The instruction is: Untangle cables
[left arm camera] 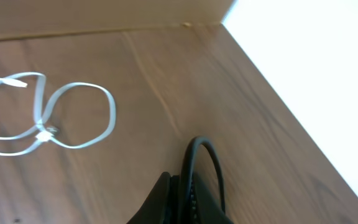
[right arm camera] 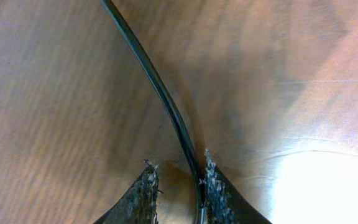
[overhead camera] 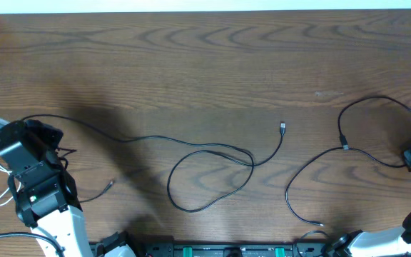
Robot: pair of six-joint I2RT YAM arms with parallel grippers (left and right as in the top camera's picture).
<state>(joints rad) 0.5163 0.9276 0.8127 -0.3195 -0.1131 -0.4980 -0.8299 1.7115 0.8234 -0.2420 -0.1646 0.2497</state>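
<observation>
Left arm sat low at table (overhead camera: 191,57) left edge; left claw (left arm camera: 180,185) pressed together, pinching end of looped black cable (overhead camera: 212,153). Right arm at right edge; right claw (right arm camera: 179,168) slightly spread, second black cable (right arm camera: 160,93) between fingers. White cable (left arm camera: 73,115) lay coiled near left arm.

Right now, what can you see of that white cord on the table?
The white cable is a thin, plastic-looking cord lying slack on the wooden table in a few overlapping loops. One small plug end shows, and a small connector sits where strands cross. Only the table seems to touch it; part runs out of view.
</observation>
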